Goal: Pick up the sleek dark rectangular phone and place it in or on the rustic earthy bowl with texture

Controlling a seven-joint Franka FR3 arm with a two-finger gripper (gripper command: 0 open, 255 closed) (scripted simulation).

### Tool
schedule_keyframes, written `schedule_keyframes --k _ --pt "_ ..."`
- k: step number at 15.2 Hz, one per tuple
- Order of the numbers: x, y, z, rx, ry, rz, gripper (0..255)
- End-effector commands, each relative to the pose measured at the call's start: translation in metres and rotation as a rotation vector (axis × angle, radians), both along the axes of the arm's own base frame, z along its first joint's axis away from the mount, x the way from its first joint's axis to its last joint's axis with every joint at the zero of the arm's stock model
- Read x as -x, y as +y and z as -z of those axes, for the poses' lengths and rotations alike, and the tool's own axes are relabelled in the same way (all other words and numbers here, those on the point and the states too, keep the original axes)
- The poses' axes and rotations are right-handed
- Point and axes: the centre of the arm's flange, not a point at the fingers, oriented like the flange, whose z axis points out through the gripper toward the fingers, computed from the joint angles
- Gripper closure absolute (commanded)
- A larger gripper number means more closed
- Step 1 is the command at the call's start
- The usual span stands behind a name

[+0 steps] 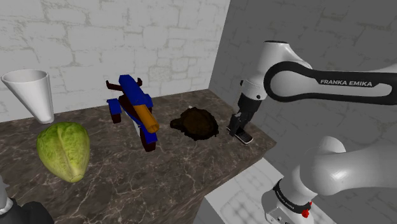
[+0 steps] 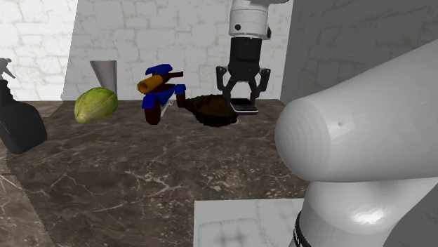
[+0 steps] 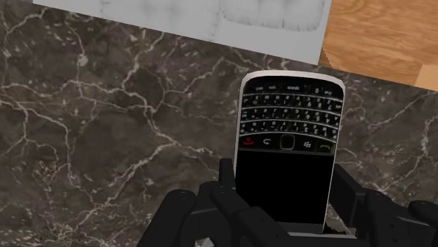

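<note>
The dark phone [image 3: 284,161], with a keypad and a black screen, lies between my gripper's [image 3: 284,184] two black fingers, which press against its long sides. In the shoulder view the phone [image 1: 242,136] is low over the marble counter near its right edge, with the gripper [image 1: 240,130] pointing straight down on it. I cannot tell whether it is off the surface. The rough dark brown bowl [image 1: 198,124] sits just to its left. In the second exterior view the gripper [image 2: 243,102] holds the phone [image 2: 244,107] right beside the bowl [image 2: 214,109].
A blue and brown toy [image 1: 135,108] stands beyond the bowl, a green cabbage-like thing [image 1: 63,151] and a white flared vase [image 1: 32,92] further left. A black spray bottle [image 2: 17,119] stands at the counter's end. The white stand [image 3: 210,14] and wood floor [image 3: 379,35] lie past the counter's edge.
</note>
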Motion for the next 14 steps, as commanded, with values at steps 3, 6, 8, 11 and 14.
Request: schedule_keyframes --k 3,6,8,11,14 --pt "0.0 0.0 -0.022 0.0 0.0 0.0 255" --pt "0.0 0.0 -0.038 0.0 0.0 0.0 255" --pt "0.0 0.0 -0.048 0.0 0.0 0.0 255" --pt "-0.026 0.008 -0.053 0.0 0.0 0.0 255" --pt "-0.063 0.02 -0.054 0.0 0.0 0.0 255"
